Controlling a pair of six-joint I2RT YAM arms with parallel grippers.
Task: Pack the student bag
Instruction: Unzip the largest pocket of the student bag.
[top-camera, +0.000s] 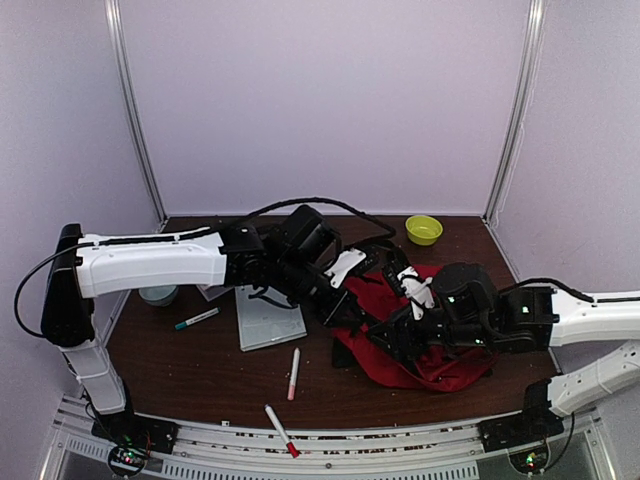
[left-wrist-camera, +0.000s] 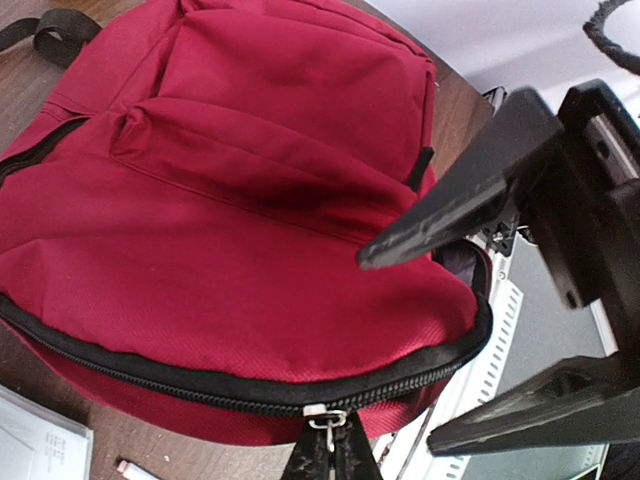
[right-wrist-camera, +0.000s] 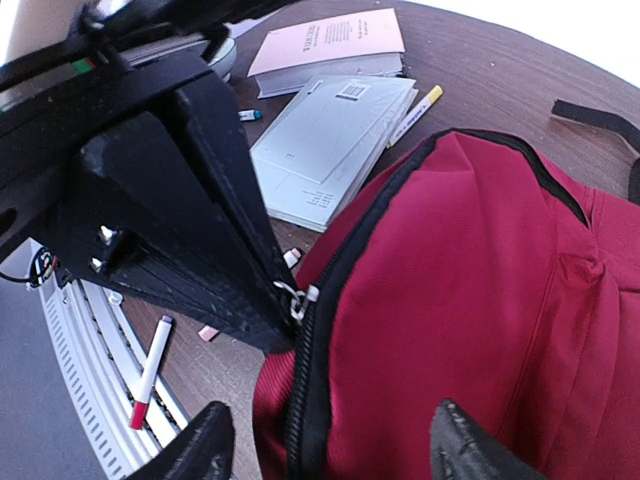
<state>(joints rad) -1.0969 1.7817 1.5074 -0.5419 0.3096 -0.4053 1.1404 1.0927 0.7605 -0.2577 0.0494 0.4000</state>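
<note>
The student bag (top-camera: 440, 365) lies slumped right of centre on the dark table (top-camera: 200, 370), its red fabric bunched under both arms. The white left arm (top-camera: 150, 262) stretches across, and the left gripper (top-camera: 343, 305) is down at the bag's left edge, its jaws too dark to read from up here. The right gripper (top-camera: 398, 340) sits over the bag from the other side. A grey book (top-camera: 268, 318) lies just left of the bag, with a green-capped marker (top-camera: 196, 319) beyond it. A red-tipped marker (top-camera: 294, 373) lies nearer, a second marker (top-camera: 281, 431) at the near edge, and a yellow-green bowl (top-camera: 424, 229) at the back.
</note>
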